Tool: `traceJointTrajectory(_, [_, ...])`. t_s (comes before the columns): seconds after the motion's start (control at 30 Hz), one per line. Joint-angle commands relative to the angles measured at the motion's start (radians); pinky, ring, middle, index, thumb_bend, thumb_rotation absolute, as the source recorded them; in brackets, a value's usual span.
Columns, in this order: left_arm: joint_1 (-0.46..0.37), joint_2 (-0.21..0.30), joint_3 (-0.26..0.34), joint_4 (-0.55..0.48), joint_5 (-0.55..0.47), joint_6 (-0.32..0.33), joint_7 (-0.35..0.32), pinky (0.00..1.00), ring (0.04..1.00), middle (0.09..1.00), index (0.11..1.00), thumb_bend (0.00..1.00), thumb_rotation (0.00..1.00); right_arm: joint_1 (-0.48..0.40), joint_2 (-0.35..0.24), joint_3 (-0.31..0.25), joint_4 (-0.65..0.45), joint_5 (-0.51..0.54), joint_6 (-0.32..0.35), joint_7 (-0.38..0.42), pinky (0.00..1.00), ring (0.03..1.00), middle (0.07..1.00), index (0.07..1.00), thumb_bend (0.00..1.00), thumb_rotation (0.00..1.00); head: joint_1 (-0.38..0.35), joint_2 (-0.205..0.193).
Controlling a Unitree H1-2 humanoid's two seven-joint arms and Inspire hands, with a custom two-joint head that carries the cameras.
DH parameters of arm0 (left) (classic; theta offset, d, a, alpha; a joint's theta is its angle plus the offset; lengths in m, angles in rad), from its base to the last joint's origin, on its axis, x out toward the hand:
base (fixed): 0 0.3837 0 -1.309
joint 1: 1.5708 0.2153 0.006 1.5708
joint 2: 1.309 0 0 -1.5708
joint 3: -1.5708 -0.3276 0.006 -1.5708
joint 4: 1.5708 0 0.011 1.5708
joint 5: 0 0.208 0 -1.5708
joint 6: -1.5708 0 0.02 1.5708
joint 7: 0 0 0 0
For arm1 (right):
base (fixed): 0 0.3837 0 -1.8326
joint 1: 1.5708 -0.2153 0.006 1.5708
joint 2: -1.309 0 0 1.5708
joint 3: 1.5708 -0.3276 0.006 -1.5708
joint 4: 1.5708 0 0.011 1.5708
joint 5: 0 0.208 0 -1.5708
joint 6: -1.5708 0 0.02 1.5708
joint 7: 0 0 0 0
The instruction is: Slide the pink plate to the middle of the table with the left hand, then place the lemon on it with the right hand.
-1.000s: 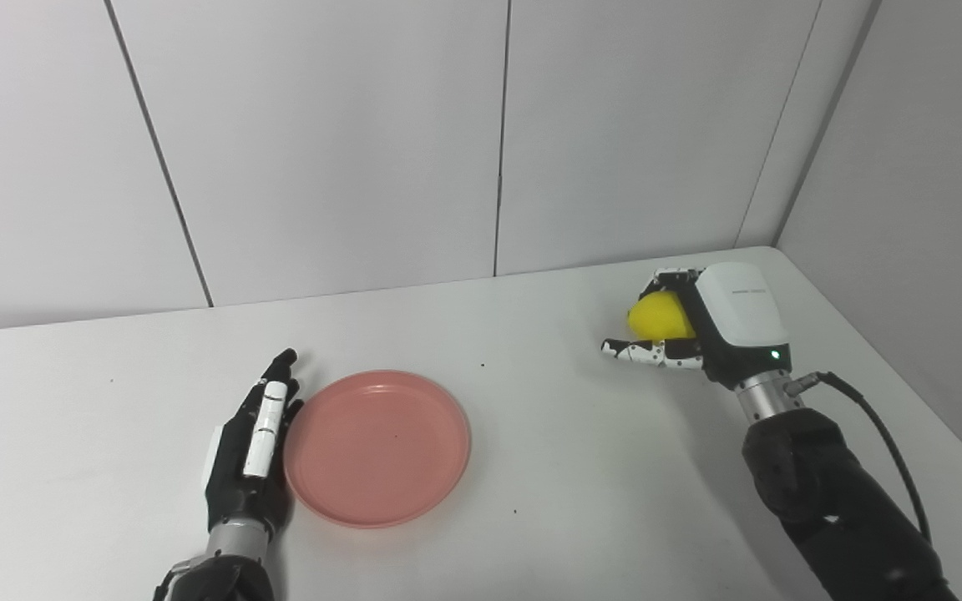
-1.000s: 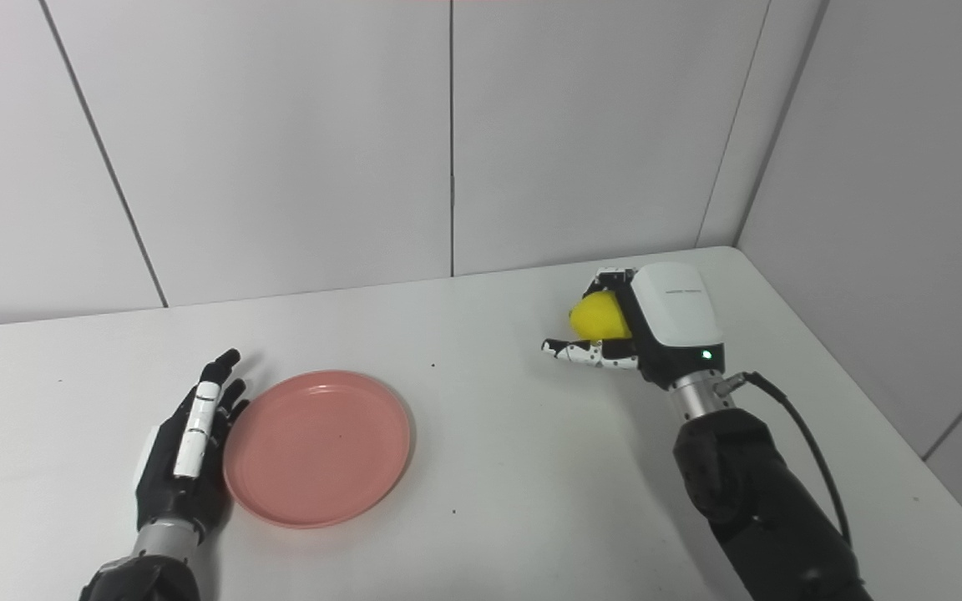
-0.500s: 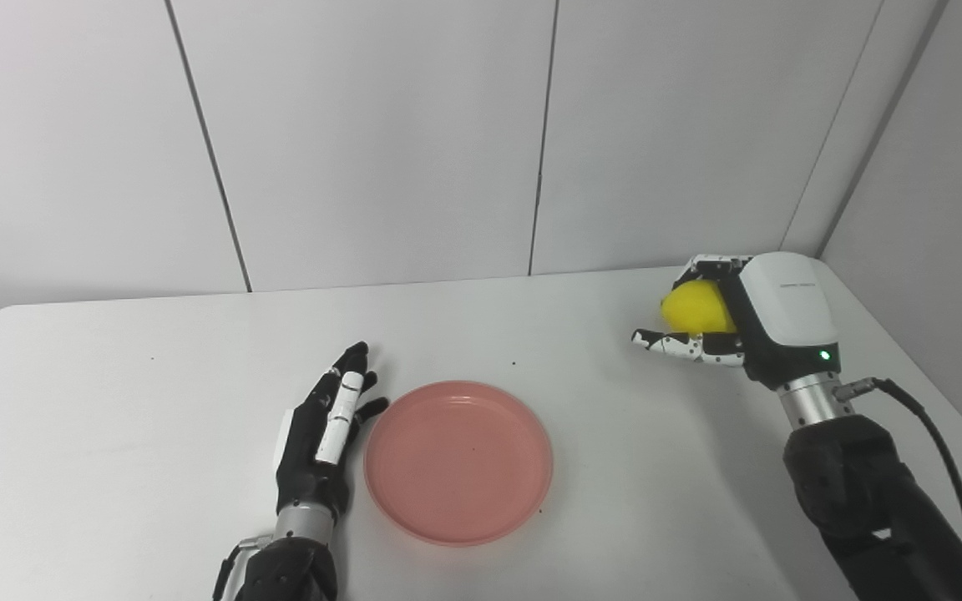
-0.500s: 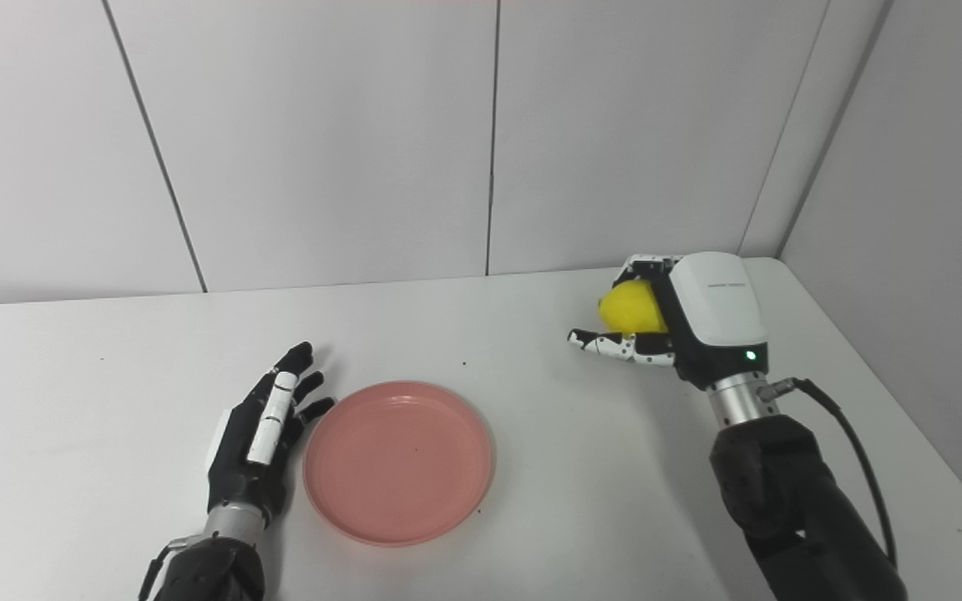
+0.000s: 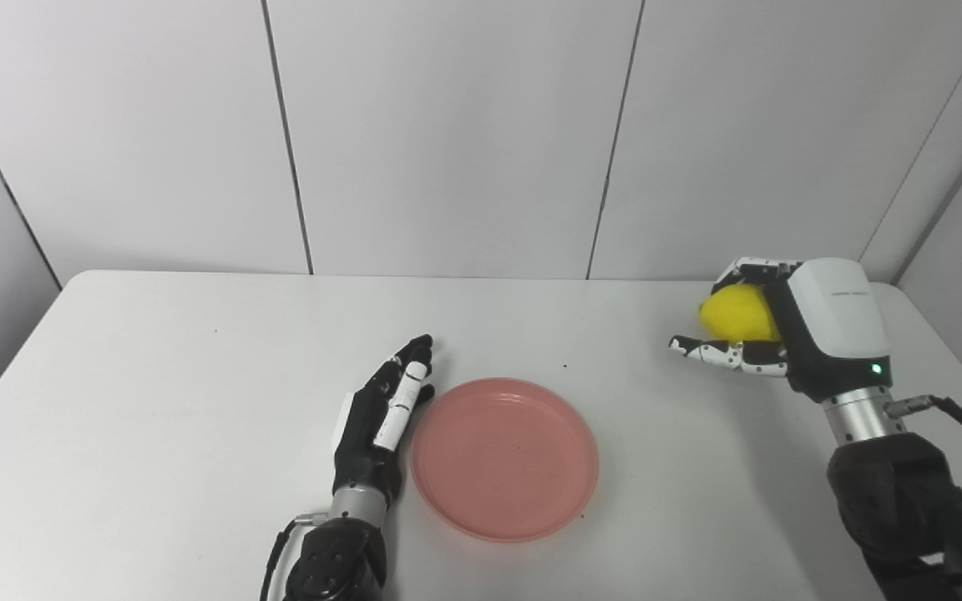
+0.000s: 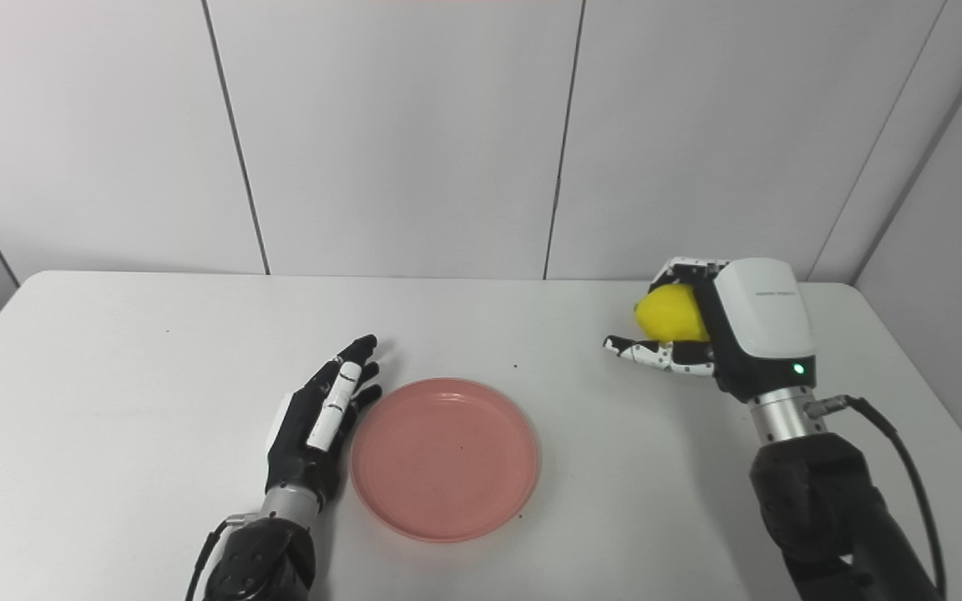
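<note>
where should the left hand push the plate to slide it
On the plate's left rim, coming from the left side where the open left hand is on its edge beside it. The plate is shallow and flat on the table, so a sideways push likely beats a grip.

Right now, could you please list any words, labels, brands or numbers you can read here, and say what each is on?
Right hand, white back cover: one short line of small dark print, too small and blurred to read.
Left hand: no text visible.
Plate: no text.
Lemon: no text.
Table and wall panels: no text or signs.
</note>
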Motion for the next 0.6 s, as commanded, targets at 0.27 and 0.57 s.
traceJointTrajectory(0.27, [0.016,-0.049,0.004,0.011,-0.036,0.013,0.01,0.87,0.905,0.92,0.761,0.62,0.67,-0.09,0.027,0.035,-0.033,-0.026,-0.021,0.054,0.13,0.182,0.257,0.299,0.6,0.54,0.0,0.0])
traceJointTrajectory(0.57, [0.015,-0.043,0.001,0.01,-0.031,0.017,0.017,0.87,0.894,0.905,0.743,0.62,0.68,-0.135,0.066,0.074,-0.038,-0.041,-0.041,0.107,0.14,0.194,0.264,0.304,0.6,0.51,-0.009,-0.001])
